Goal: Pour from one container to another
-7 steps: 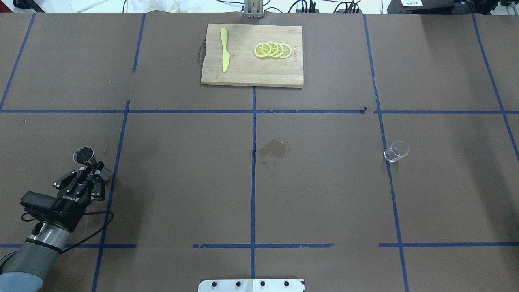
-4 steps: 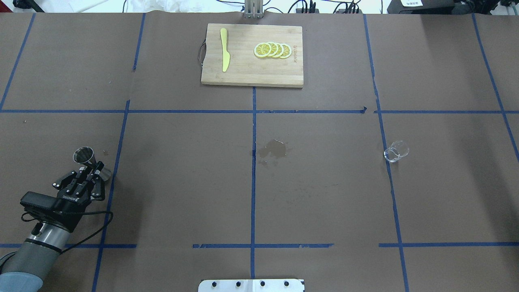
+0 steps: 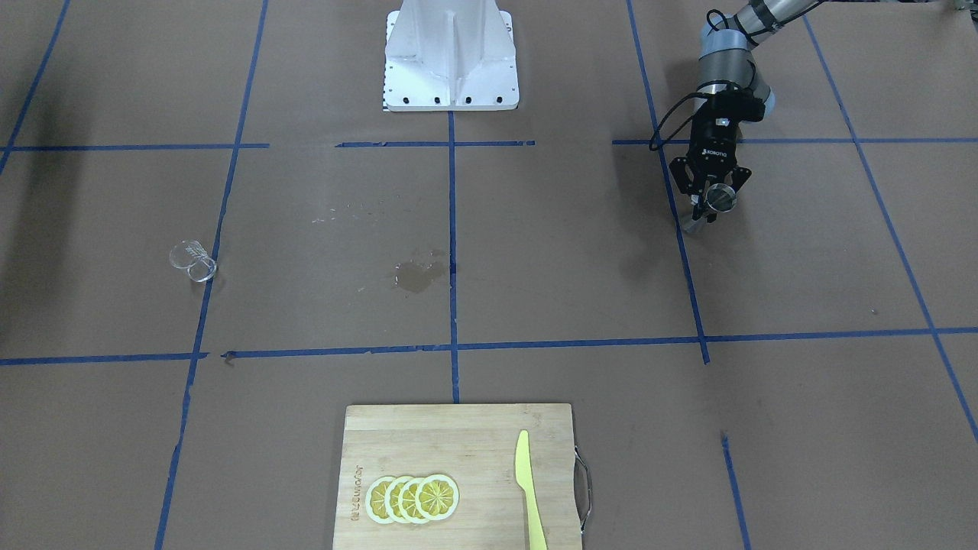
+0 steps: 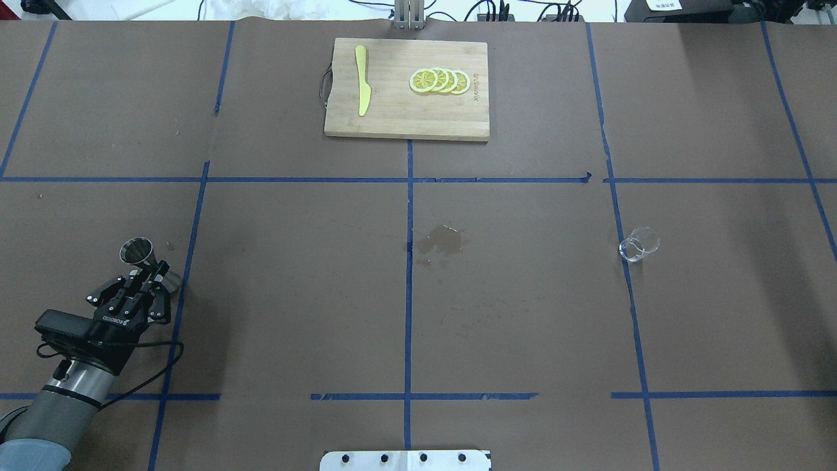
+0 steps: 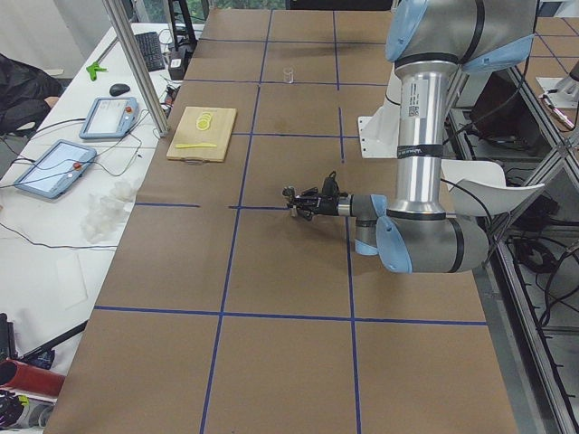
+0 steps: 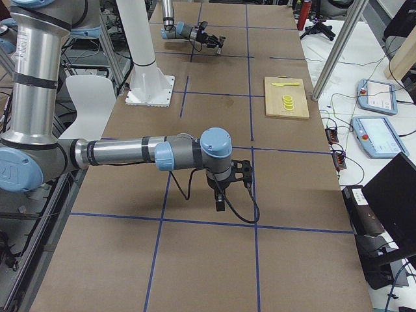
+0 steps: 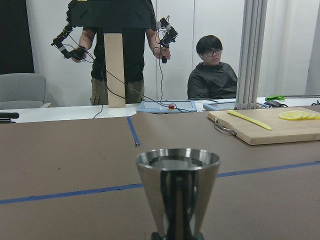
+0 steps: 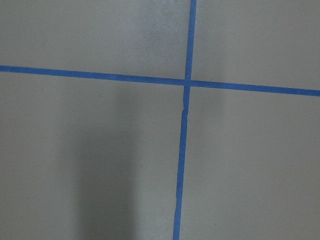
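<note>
The silver hourglass jigger is upright at the table's near left, low over the brown paper. My left gripper comes at it from the side and is shut on its narrow waist. The left wrist view shows the jigger's upper cone close up, its rim level. The small clear glass cup stands alone far to the right on a blue tape line, also seen in the front view. My right gripper points down at the table far from the cup. It shows only in the right side view, so I cannot tell its state.
A wooden cutting board at the far middle carries lemon slices and a yellow knife. A wet stain marks the table's centre. The white robot base sits at the near edge. Two people are beyond the far edge.
The left gripper and the jigger in it have shifted by only a few pixels. The cup has not moved.
</note>
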